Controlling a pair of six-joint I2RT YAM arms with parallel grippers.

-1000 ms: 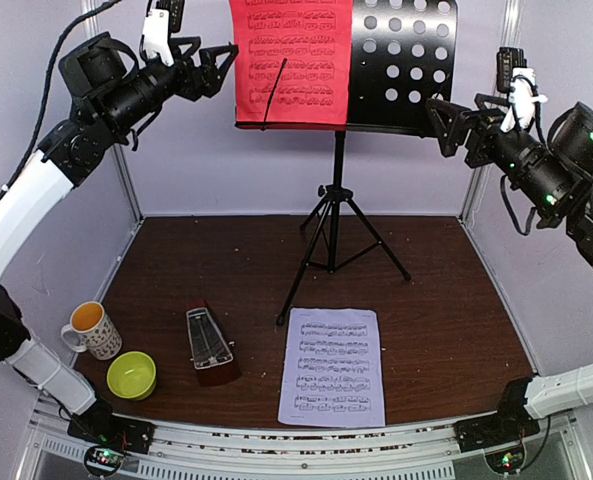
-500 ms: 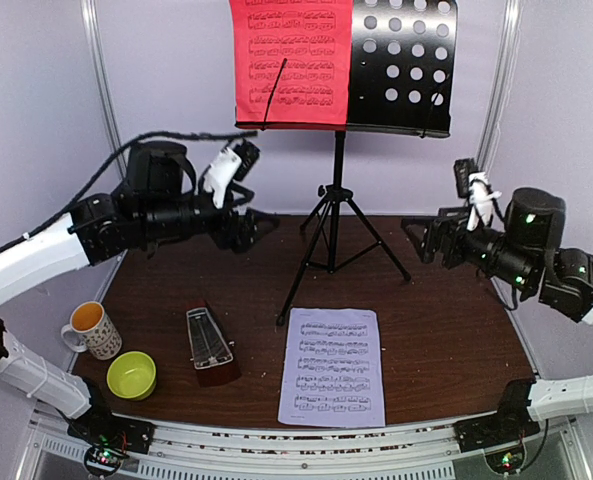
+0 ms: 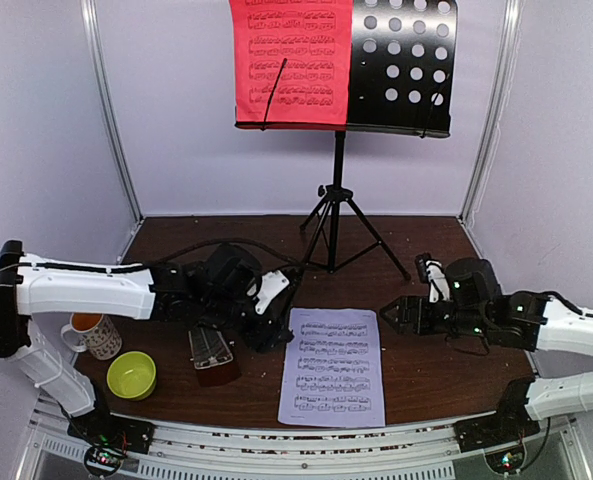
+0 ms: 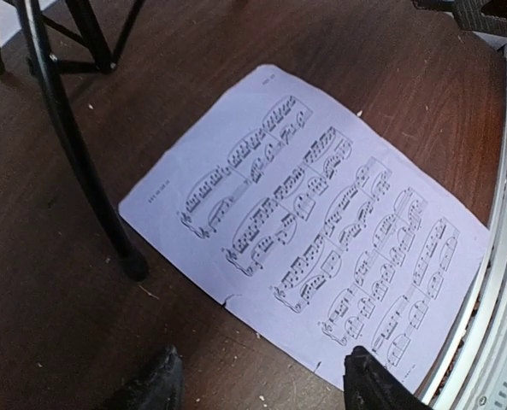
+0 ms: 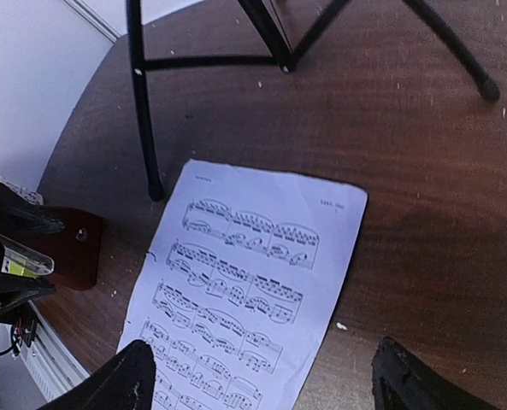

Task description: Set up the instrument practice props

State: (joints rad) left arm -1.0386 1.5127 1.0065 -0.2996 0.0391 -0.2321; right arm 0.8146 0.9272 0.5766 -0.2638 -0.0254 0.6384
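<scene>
Music stand (image 3: 338, 190): black tripod type, upright at the rear middle of the table (image 3: 456, 280), three legs spread, perforated desk at the top of the pole.

Red sheet (image 3: 291, 60): on the left half of the desk, printed staves of notation facing forward. A thin dark rod (image 3: 276, 92) lies aslant across its lower part. The right half of the desk is bare, holes showing.

White sheet (image 3: 332, 365): flat on the table in front of the stand, near the front edge, printed side up. It carries rows of staves with dense notation. Small heading lines sit at two upper corners, too small to read. One long edge has a small nick, seen in the left wrist view (image 4: 313, 231). No brand or maker's label is legible anywhere.

Metronome (image 3: 211, 355): small dark-wood pyramid with a pale face, on the table just left of the white sheet, partly hidden by the left arm.

Left hand (image 3: 276, 320): low over the table between metronome and white sheet, fingers apart, nothing between them; its own camera shows the sheet's edge below (image 4: 266, 389).

Right hand (image 3: 391, 315): low, just right of the white sheet, fingers apart, gripping nothing (image 5: 270, 384).

Other items: patterned mug (image 3: 94, 330) and yellow-green bowl (image 3: 131, 375) at the front left of the table.
</scene>
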